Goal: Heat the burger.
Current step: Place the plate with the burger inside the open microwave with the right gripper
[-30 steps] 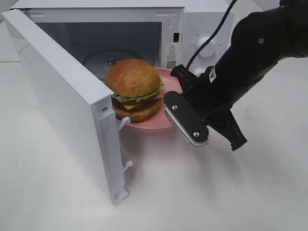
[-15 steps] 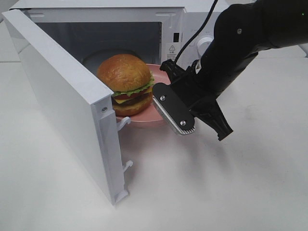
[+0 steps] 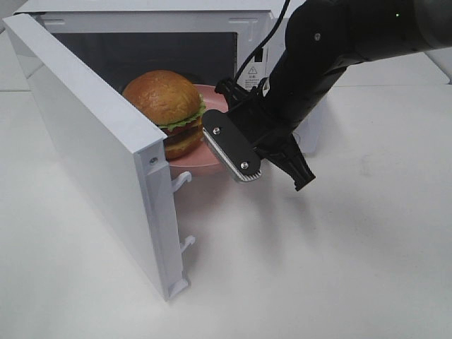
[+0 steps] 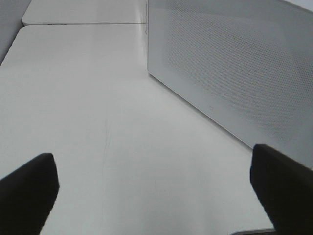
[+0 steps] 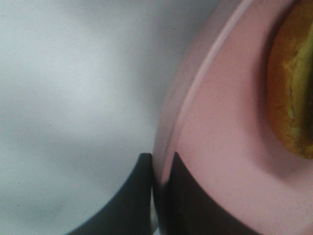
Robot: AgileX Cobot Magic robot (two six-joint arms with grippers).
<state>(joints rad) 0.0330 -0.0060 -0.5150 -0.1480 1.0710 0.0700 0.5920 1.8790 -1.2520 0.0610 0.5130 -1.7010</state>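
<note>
Right gripper (image 5: 160, 164) is clamped tight on the pink plate (image 3: 194, 168) rim. One burger (image 3: 164, 102) sits on that one plate, now further through the doorway of the one microwave (image 3: 127, 53) than a second ago; loading is still under way. Left gripper (image 4: 156, 191) spread wide, empty.

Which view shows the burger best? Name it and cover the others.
The exterior high view: the burger sits nearly whole on the pink plate. The right wrist view catches only a blurred bun edge; the left wrist view shows none of it.
</note>
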